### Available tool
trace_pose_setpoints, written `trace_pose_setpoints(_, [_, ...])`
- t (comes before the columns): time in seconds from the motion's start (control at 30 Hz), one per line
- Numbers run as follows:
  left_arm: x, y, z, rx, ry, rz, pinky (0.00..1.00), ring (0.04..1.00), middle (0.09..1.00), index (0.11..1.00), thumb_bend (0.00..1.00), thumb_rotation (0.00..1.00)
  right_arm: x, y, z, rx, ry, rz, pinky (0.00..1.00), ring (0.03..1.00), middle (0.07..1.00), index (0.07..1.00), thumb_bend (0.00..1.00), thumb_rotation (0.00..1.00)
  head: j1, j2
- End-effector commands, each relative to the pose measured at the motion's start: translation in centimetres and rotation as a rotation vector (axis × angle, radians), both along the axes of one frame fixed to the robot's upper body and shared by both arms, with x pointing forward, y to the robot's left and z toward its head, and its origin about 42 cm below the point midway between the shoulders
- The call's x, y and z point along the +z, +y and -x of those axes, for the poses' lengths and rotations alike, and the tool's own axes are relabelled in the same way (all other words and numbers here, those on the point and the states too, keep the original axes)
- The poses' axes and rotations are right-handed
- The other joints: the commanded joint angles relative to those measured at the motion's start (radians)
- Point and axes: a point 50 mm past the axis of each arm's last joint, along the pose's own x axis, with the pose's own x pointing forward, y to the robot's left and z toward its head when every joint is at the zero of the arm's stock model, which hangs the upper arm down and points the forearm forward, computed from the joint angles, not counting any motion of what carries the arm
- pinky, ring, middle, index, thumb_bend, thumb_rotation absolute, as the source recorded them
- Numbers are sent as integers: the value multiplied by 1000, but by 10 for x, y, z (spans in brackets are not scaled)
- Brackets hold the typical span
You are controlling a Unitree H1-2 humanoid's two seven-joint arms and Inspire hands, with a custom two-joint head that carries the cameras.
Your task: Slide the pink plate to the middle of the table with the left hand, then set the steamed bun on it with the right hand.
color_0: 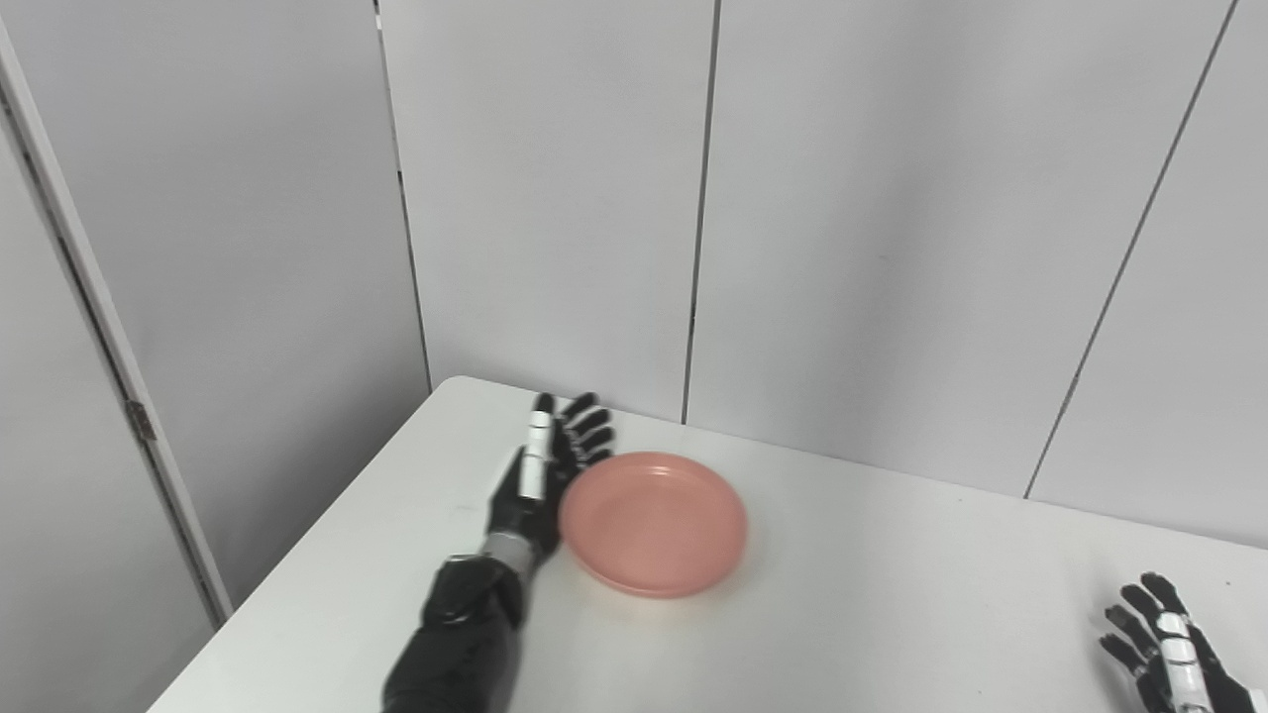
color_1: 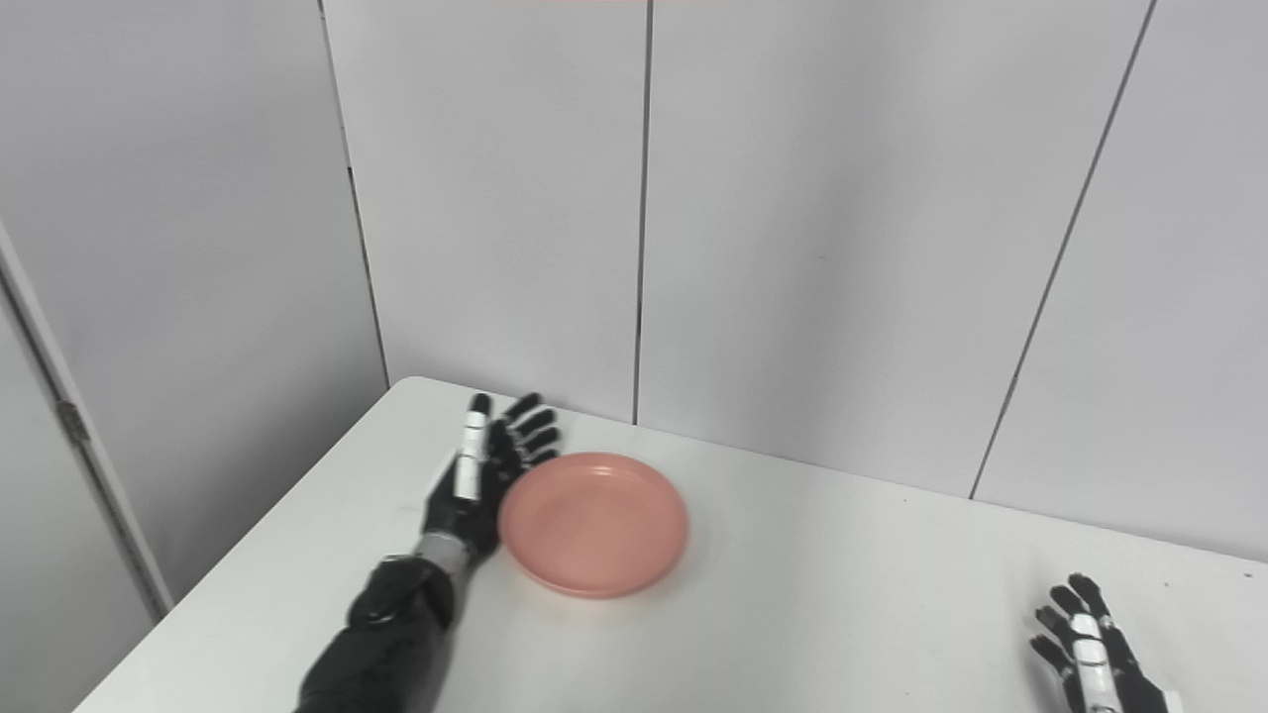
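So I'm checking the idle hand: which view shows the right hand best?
The right eye view: the right hand sits farther inside the picture, fingers spread, holding nothing. In the left eye view it is crowded against the corner, partly cut off.

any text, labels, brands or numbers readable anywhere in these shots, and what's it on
None. No readable text, label, brand or number shows in either view.
The pink plate is plain.
The left hand and right hand carry only blank white patches.
The table and the wall panels are unmarked.
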Motion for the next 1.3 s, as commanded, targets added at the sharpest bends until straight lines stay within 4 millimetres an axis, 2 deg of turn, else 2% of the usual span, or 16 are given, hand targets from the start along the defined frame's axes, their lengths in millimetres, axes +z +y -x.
trace_pose_setpoints(0.0, [-4,-9,5,-25,17,-33,859,866,853,839,737,993,0,4,2,0,-36,-7,916,910,928,930,690,861,-2,1])
trace_pose_setpoints(0.13, [-7,-35,16,-52,7,3,880,880,869,859,738,994,2,7,3,2,-36,-7,977,933,946,952,660,867,-32,14])
trace_pose_setpoints(0.33, [-5,-50,31,-56,-3,20,912,906,891,877,725,992,7,12,6,5,-29,3,1000,964,970,979,618,914,-109,50])
trace_pose_setpoints(0.37, [-5,-52,35,-60,-13,27,912,911,899,885,713,995,7,13,6,7,-34,5,1000,967,974,983,606,926,-141,64])
trace_pose_setpoints(0.57, [-6,-57,51,-74,-48,36,896,915,906,897,693,999,6,19,9,12,-50,16,1000,948,963,970,580,923,-253,102])
trace_pose_setpoints(0.7, [-6,-60,59,-96,-56,34,895,912,905,896,699,989,6,30,7,7,-57,-15,995,934,955,963,595,875,-347,131])
trace_pose_setpoints(0.77, [-7,-60,62,-102,-57,30,899,918,910,901,712,977,6,35,8,-1,-55,-15,976,921,940,947,610,853,-355,134])
trace_pose_setpoints(0.87, [-5,-59,68,-118,-52,10,904,925,919,909,699,995,8,43,8,-12,-59,-2,963,912,932,940,628,853,-405,144])
trace_pose_setpoints(0.97, [-4,-58,72,-122,-49,8,902,930,923,913,692,1000,11,49,8,-8,-63,-10,949,909,932,938,617,845,-433,153])
trace_pose_setpoints(1.07, [-5,-57,74,-107,-45,17,886,914,909,897,694,960,13,56,8,-2,-70,7,936,907,932,943,597,848,-462,160])
trace_pose_setpoints(1.27, [-7,-63,78,-101,-36,20,886,907,905,891,673,939,15,66,11,1,-78,36,977,907,927,939,551,844,-482,165])
